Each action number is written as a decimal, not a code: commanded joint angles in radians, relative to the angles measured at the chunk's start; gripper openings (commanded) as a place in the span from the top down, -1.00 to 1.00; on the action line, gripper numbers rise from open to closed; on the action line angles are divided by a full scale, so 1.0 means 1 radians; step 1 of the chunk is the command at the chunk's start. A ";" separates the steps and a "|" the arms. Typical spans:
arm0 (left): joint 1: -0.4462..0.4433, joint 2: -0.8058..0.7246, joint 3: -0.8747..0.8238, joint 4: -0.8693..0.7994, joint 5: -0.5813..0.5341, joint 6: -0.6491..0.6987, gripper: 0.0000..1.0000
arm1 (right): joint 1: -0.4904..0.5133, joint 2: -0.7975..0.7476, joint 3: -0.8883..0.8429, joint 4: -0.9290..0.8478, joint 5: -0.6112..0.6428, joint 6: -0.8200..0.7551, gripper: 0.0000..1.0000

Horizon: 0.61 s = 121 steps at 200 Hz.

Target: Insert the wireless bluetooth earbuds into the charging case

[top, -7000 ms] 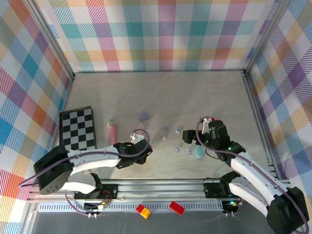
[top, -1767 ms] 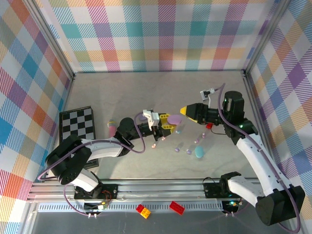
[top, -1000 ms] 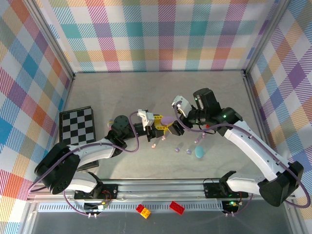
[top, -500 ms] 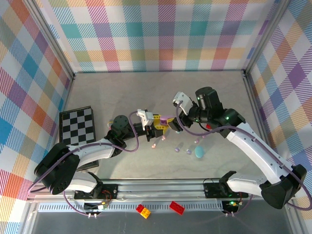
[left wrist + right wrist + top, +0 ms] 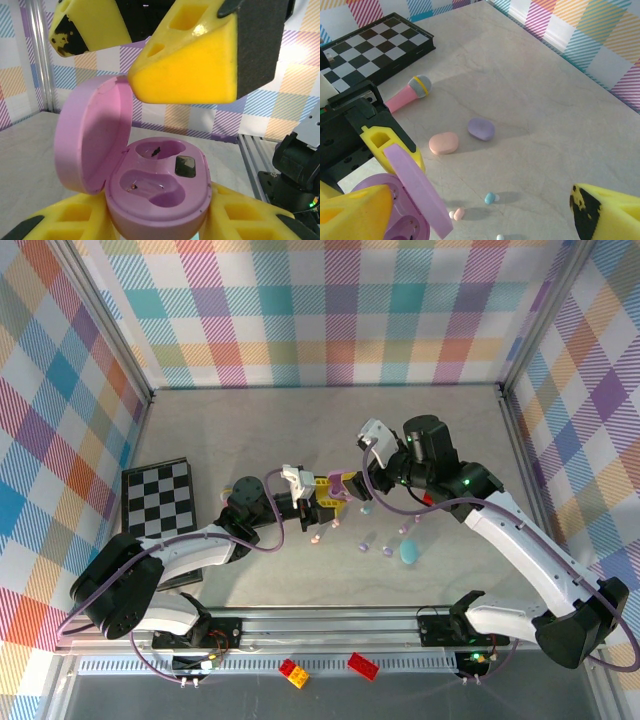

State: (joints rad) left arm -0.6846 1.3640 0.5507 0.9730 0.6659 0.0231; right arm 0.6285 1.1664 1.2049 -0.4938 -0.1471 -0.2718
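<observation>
Open lilac case (image 5: 417,195), peach case (image 5: 443,143), teal earbud (image 5: 490,198), checkerboard (image 5: 375,47)

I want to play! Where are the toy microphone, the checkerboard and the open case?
toy microphone (image 5: 404,99), right wrist view, on its pink handle.
checkerboard (image 5: 375,47), right wrist view, on its top squares.
open case (image 5: 92,132), left wrist view, inside its raised lid.

Pastel plaid walls (image 5: 330,310) in teal, pink, lavender and orange checks are enclosing the cell on three sides, with silver aluminium posts (image 5: 116,325) running up the rear corners. A pale grey marble-look tabletop (image 5: 300,430) is forming the floor of the cell, and a slotted aluminium rail (image 5: 330,624) is running along its near edge. Soft, even light is falling from above, leaving only faint short shadows on the tabletop
</observation>
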 commanded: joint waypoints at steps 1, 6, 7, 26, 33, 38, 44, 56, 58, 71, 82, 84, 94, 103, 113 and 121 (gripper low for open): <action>0.009 0.001 -0.015 0.075 0.028 -0.023 0.24 | -0.006 -0.051 -0.028 0.029 -0.009 0.025 -0.86; 0.013 0.002 -0.018 0.082 0.027 -0.025 0.24 | -0.011 -0.067 -0.040 0.037 -0.015 0.033 -0.87; 0.014 0.002 -0.018 0.085 0.026 -0.026 0.24 | -0.012 -0.071 -0.043 0.039 -0.017 0.035 -0.87; 0.025 0.007 -0.026 0.113 0.024 -0.042 0.24 | -0.056 -0.154 -0.106 0.091 -0.075 0.111 -0.90; 0.028 0.009 -0.028 0.121 0.024 -0.048 0.24 | -0.082 -0.187 -0.135 0.109 -0.099 0.158 -0.90; 0.031 0.009 -0.029 0.127 0.024 -0.053 0.24 | -0.105 -0.209 -0.155 0.116 -0.123 0.203 -0.90; 0.034 0.009 -0.030 0.131 0.024 -0.057 0.24 | -0.137 -0.234 -0.178 0.121 -0.156 0.247 -0.90; 0.038 0.006 -0.035 0.137 0.024 -0.062 0.24 | -0.207 -0.276 -0.225 0.126 -0.211 0.335 -0.89; 0.039 0.005 -0.036 0.137 0.024 -0.061 0.24 | -0.218 -0.282 -0.236 0.126 -0.217 0.349 -0.89; 0.043 0.000 -0.040 0.135 0.026 -0.065 0.24 | -0.287 -0.315 -0.295 0.130 -0.254 0.452 -0.87; 0.048 -0.007 -0.042 0.131 0.027 -0.064 0.24 | -0.334 -0.333 -0.340 0.124 -0.264 0.547 -0.86; 0.048 -0.007 -0.042 0.130 0.027 -0.063 0.23 | -0.341 -0.335 -0.349 0.123 -0.264 0.565 -0.86; 0.049 -0.014 -0.044 0.125 0.026 -0.062 0.23 | -0.382 -0.335 -0.386 0.110 -0.260 0.647 -0.81; 0.050 -0.017 -0.044 0.123 0.026 -0.062 0.23 | -0.413 -0.321 -0.413 0.090 -0.251 0.710 -0.77; 0.050 -0.020 -0.046 0.123 0.026 -0.060 0.23 | -0.435 -0.296 -0.442 0.072 -0.245 0.757 -0.72; 0.051 -0.020 -0.047 0.125 0.026 -0.061 0.23 | -0.446 -0.274 -0.464 0.065 -0.244 0.789 -0.67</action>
State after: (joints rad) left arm -0.6434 1.3674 0.5129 1.0489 0.6655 -0.0338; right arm 0.2195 0.8471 0.7979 -0.3965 -0.3607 0.3023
